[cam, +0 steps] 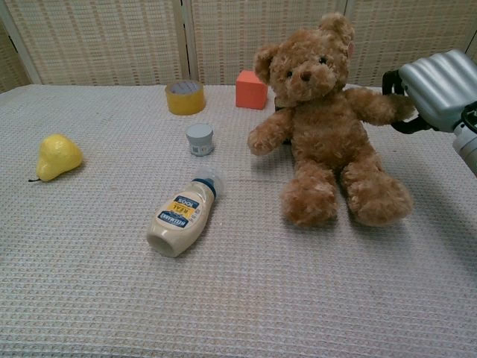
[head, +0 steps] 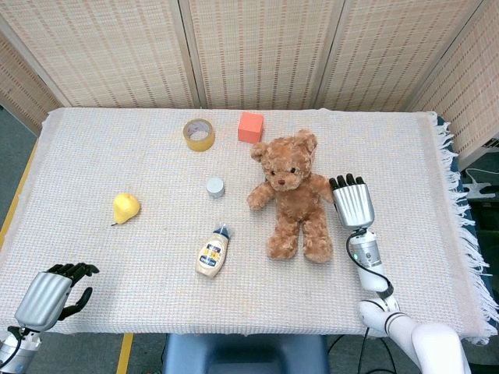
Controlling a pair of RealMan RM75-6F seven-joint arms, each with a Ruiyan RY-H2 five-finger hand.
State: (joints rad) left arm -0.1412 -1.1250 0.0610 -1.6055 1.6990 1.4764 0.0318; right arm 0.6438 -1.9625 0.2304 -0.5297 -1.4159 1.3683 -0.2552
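A brown teddy bear (head: 292,199) sits upright on the white woven cloth (head: 117,156), right of the middle. My right hand (head: 352,202) grips the bear's outstretched arm. In the chest view the right hand (cam: 436,86) has its dark fingers wrapped round the paw of the bear (cam: 328,127). My left hand (head: 48,296) hangs off the table's front left corner. Its fingers are spread open with nothing in them, and the yellow pear (head: 125,207) is the nearest thing to it. The chest view does not show the left hand.
A mayonnaise bottle (head: 213,252) lies on its side left of the bear's feet. A small grey jar (head: 215,186) stands behind it. A roll of yellow tape (head: 199,134) and an orange cube (head: 250,126) sit at the back. Woven screens close off the far side.
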